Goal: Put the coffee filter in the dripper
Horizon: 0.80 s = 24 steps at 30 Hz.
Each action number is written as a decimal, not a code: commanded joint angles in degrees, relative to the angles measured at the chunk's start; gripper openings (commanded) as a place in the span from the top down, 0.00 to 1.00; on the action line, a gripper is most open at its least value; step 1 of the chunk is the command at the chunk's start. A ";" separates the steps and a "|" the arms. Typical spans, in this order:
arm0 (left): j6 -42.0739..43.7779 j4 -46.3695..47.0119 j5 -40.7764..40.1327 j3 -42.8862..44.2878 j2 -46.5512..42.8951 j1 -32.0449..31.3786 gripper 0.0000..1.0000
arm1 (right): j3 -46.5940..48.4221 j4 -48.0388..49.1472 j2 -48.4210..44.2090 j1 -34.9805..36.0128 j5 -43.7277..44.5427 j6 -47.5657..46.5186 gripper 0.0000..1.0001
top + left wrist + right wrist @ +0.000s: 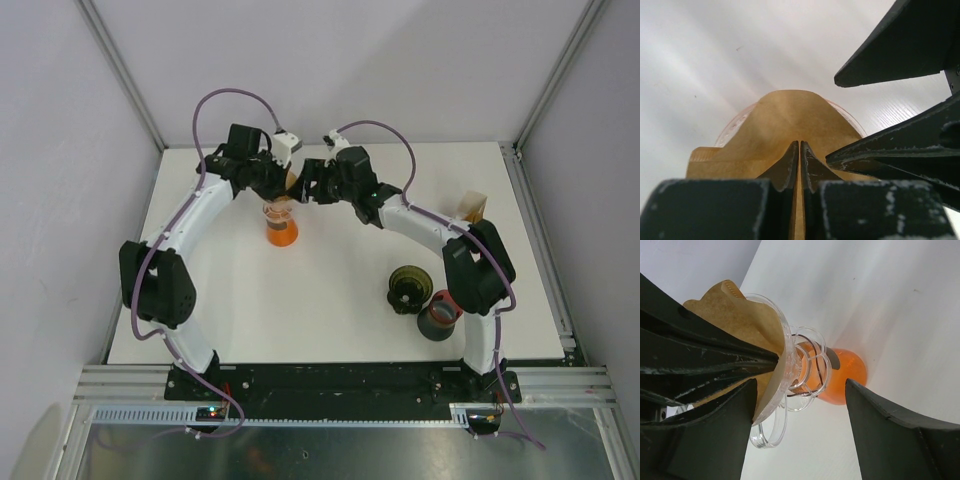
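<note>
Paper and cone meet where both arms lean in over the dripper (pixel 786 347), which stands on its orange base (pixel 842 375) on the white counter (pixel 330 300). The coffee filter (pixel 735 315) sits in the dripper's mouth. Most of it is down inside the clear cone, and one brown flap stands up above the rim.

The left hand (pixel 799 150) is pinched together inside the filter's mouth, pressing it down into the dripper from above, with no paper between its fingers. The right hand (pixel 800 385) comes in from the dripper's opposite side with its fingers spread wide. The cone and base lie between them. One finger is just beside the rim where the paper bulges, but I can't make out any contact with the dripper.

To my eye the next move turns on the lean of the paper. It looks drawn up toward the left hand's side of the dripper rather than settled point-down along the cone's upright axis. The left hand is the one on the paper, so easing it down is its job. The right hand is nearest the loose wall and looks placed to steady the dripper. If the left hand lifts before the paper is settled, the filter may come back out.
</note>
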 commanded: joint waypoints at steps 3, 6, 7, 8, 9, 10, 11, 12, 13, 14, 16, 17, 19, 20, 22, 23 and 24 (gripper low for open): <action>-0.96 0.31 3.04 3.29 -4.08 1.77 0.92 | 3.16 -1.18 -1.74 0.66 2.23 -2.15 0.25; -1.16 0.32 4.05 3.47 -4.61 2.11 0.90 | 3.84 -1.70 -1.86 1.13 2.86 -2.97 0.25; -1.33 0.35 4.43 3.60 -4.83 2.23 0.90 | 4.27 -1.97 -1.82 1.24 2.97 -3.21 0.25; -1.54 0.36 4.84 3.84 -5.02 2.50 0.90 | 4.57 -2.19 -1.81 1.38 3.02 -3.38 0.25; -1.78 0.37 5.31 4.04 -5.21 2.73 0.89 | 4.90 -2.34 -1.80 1.46 3.05 -3.50 0.25; -2.12 0.33 5.89 4.37 -5.39 3.02 0.89 | 5.06 -2.46 -1.79 1.53 3.11 -3.56 0.25; -2.42 0.40 6.36 4.62 -5.61 3.25 0.89 | 5.23 -2.57 -1.79 1.49 3.13 -3.60 0.25; -2.57 0.39 6.77 4.87 -5.77 3.54 0.88 | 5.28 -2.66 -1.79 1.51 3.24 -3.66 0.25; -2.78 0.38 6.98 5.04 -5.98 3.77 0.88 | 5.38 -2.71 -1.79 1.47 3.29 -3.73 0.25; -2.93 0.34 7.17 5.22 -6.17 4.11 0.88 | 5.44 -2.69 -1.83 1.50 3.31 -3.77 0.25; -3.08 0.39 7.38 5.39 -6.53 4.82 0.87 | 5.54 -2.74 -1.86 1.54 3.38 -3.79 0.24; -3.30 0.39 7.50 5.39 -6.80 5.16 0.87 | 5.61 -2.79 -1.78 1.53 3.40 -3.89 0.24; -3.68 0.36 7.99 5.46 -7.35 6.25 0.87 | 5.74 -2.90 -1.74 1.53 3.49 -3.93 0.24; -3.77 0.37 8.24 5.47 -7.82 6.84 0.87 | 5.84 -2.96 -1.68 1.48 3.50 -3.96 0.24; -3.65 0.36 8.17 4.99 -8.77 7.68 0.87 | 6.02 -3.01 -1.54 1.52 3.47 -3.93 0.24; -3.45 0.32 8.07 4.62 -9.41 8.09 0.87 | 6.06 -3.06 -1.49 1.52 3.40 -3.95 0.24; -3.26 0.31 7.80 3.95 -9.95 8.38 0.87 | 6.09 -3.13 -1.51 1.48 3.37 -3.97 0.24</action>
